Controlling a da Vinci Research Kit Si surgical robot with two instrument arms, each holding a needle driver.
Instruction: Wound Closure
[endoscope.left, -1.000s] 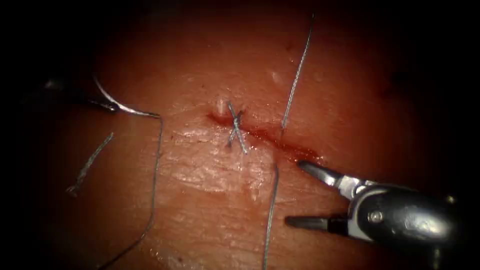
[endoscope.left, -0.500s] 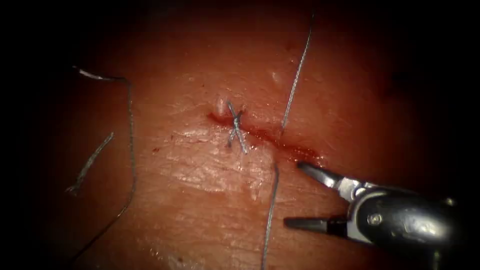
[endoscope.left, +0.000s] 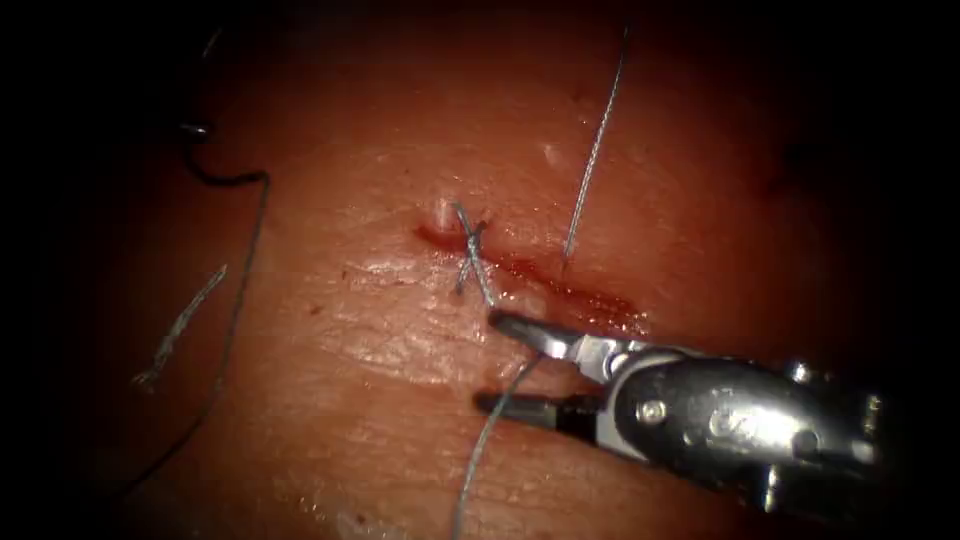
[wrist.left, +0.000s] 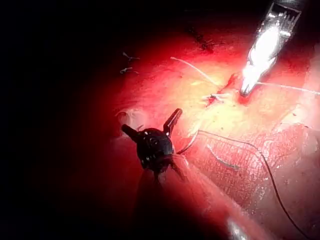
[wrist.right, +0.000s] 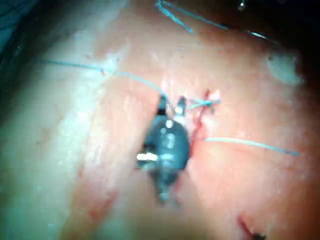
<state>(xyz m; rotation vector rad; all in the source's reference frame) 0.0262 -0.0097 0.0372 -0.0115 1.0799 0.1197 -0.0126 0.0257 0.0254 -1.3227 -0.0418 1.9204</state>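
Observation:
The tissue has a cut with red fluid in it and one knotted stitch at its left end. My right tool lies just below the cut with its jaws open, one on each side of a thread strand that runs down from there; the jaws also look apart in the right wrist view. A second strand enters the tissue above the cut. My left tool stands wide open and holds nothing. A glint of the needle is far left of the cut, out of the tissue, trailing thread.
A loose cut end of thread lies on the tissue at the left. The right tool's lit shaft points at the cut in the left wrist view. Darkness rings the tissue's edges.
The right tool has slid left along the cut toward the stitch and now straddles the lower strand, bending it. The needle and its trailing thread have moved up and to the left.

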